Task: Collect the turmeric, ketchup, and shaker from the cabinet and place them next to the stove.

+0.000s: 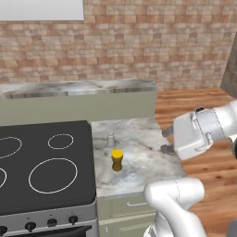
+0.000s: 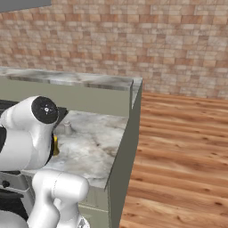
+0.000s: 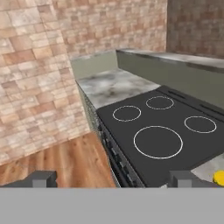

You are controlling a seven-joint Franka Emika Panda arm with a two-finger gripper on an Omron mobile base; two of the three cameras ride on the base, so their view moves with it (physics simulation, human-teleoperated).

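Left base view: squat turmeric jar with yellow lid (image 1: pixel 117 159) and small grey shaker (image 1: pixel 110 139) upright on marble counter (image 1: pixel 139 152) beside black glass stove (image 1: pixel 46 166) — left of two-finger gripper (image 1: pixel 167 140), parted and empty.

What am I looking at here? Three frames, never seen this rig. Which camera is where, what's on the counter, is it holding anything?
A rendered kitchen with a white robot arm on a driving base. Two cameras ride the base behind the arm, left and right; the third sits on the hand and looks along the claw. On the marble counter beside the black stove stand the turmeric, a yellow-lidded jar, and the small grey shaker. The claw's finger tips are spread wide with nothing between them, so it holds nothing.
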